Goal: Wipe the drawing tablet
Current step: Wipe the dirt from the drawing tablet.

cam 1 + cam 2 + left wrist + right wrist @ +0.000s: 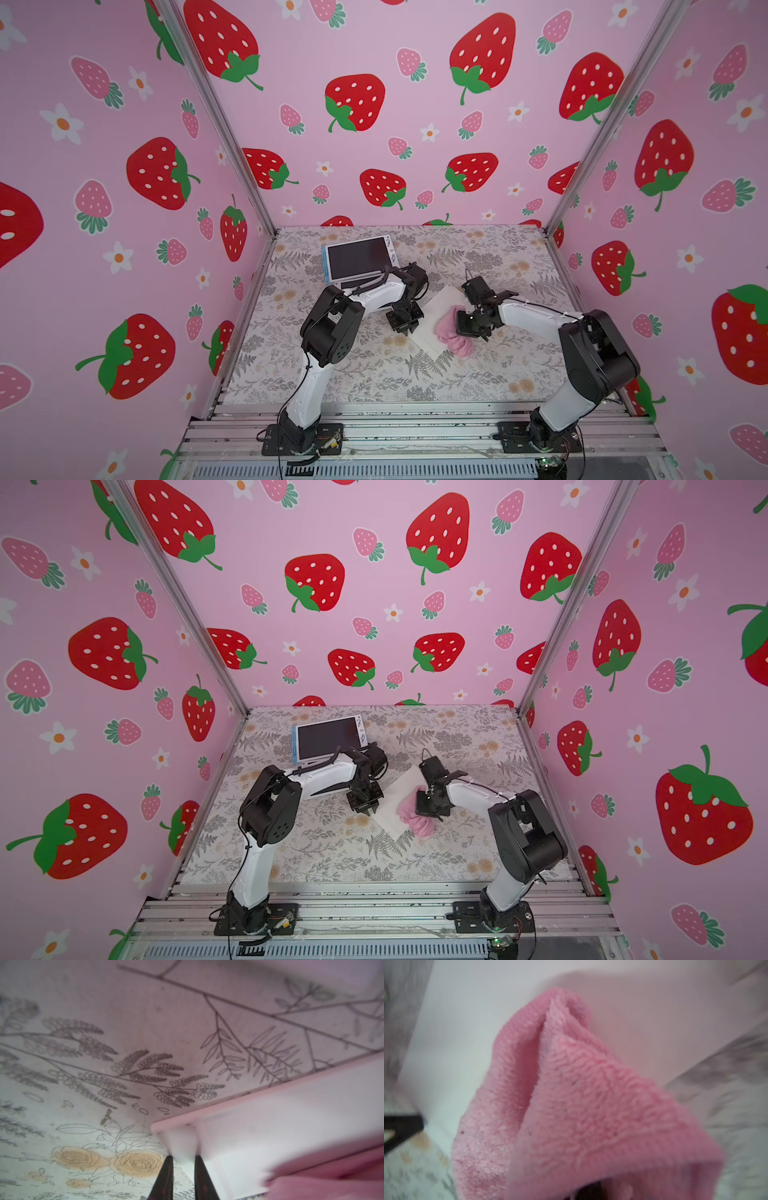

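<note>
Drawing tablet (436, 307): white slab, mid desk (365, 374), under your pink cloth (451, 332).
Left hand (405, 330): clamps its left corner, likely to stop sliding.
Right hand (468, 328): clenched on pink cloth, holding it against the slab for wiping.

The fern-and-flower printed table (374, 374) carries a dark-screened tablet (359, 259) near its far edge. A flat white board (430, 332) lies near the middle, a pink cloth (451, 328) bunched on it
</note>
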